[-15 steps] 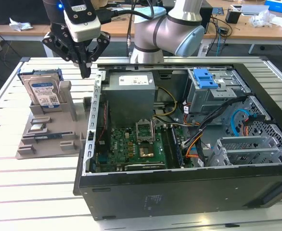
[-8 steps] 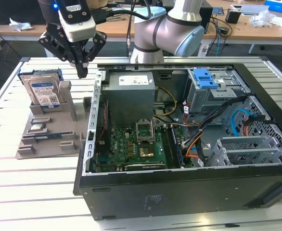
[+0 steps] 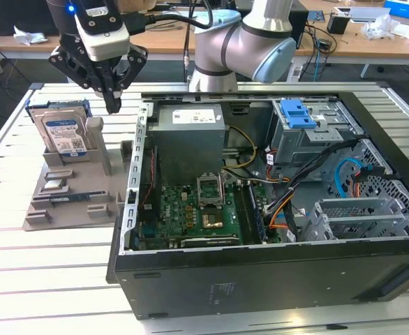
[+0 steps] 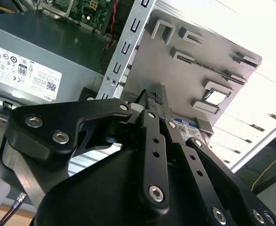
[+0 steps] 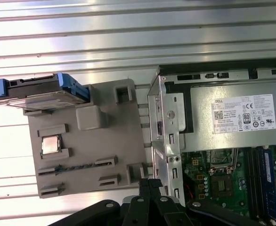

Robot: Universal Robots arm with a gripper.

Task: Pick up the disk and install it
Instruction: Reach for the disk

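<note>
Hovered, pincer [image 3: 112,106] closed and empty, beside the upright disk [image 3: 63,132] near the far edge of the bench [image 3: 9,139] — best opened and squared to its sides.

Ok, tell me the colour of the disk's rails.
Blue rails on the disk, clearest in the first wrist view.

You've got even overhead light in the exterior view, with soft shadow only inside the computer case [image 3: 260,269]. In the first wrist view, the tabletop [image 5: 128,42] slats throw hard glare streaks. In the second wrist view, the far tabletop is blown out white and the gripper [image 4: 154,96] reads near-black.
</note>
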